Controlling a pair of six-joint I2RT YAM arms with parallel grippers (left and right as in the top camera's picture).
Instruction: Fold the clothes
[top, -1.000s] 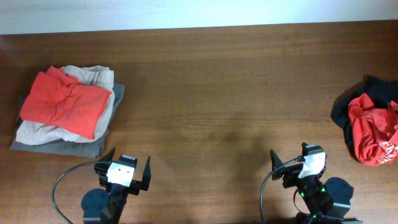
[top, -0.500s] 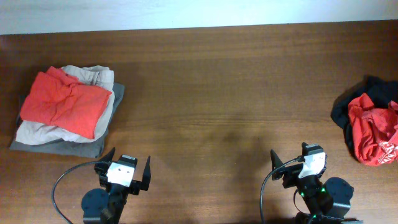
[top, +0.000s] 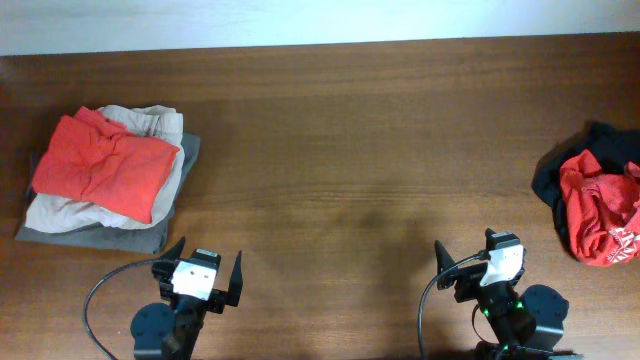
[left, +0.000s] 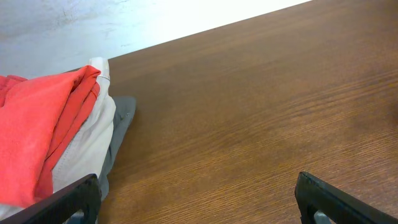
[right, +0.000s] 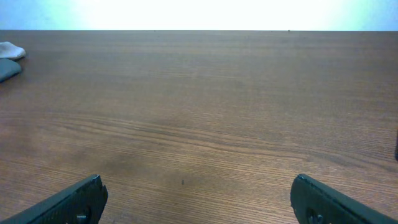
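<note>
left gripper (left: 196, 186) and right gripper (right: 196, 185) gape wide; only overhead shows red shirt (top: 600, 215).

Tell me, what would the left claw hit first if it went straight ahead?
Likely nothing: ahead of the left gripper lies bare table to its far edge. The folded stack sits just left of that line, perhaps near enough to brush.

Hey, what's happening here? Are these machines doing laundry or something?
It's a clothes-folding job. Neither arm is touching anything: the left arm and the right arm sit at the near edge of the table, jaws open and empty. On the left lies a neat stack, an orange-red garment on a beige one on a grey one. At the right edge a red shirt lies crumpled on a black garment, not yet folded.
</note>
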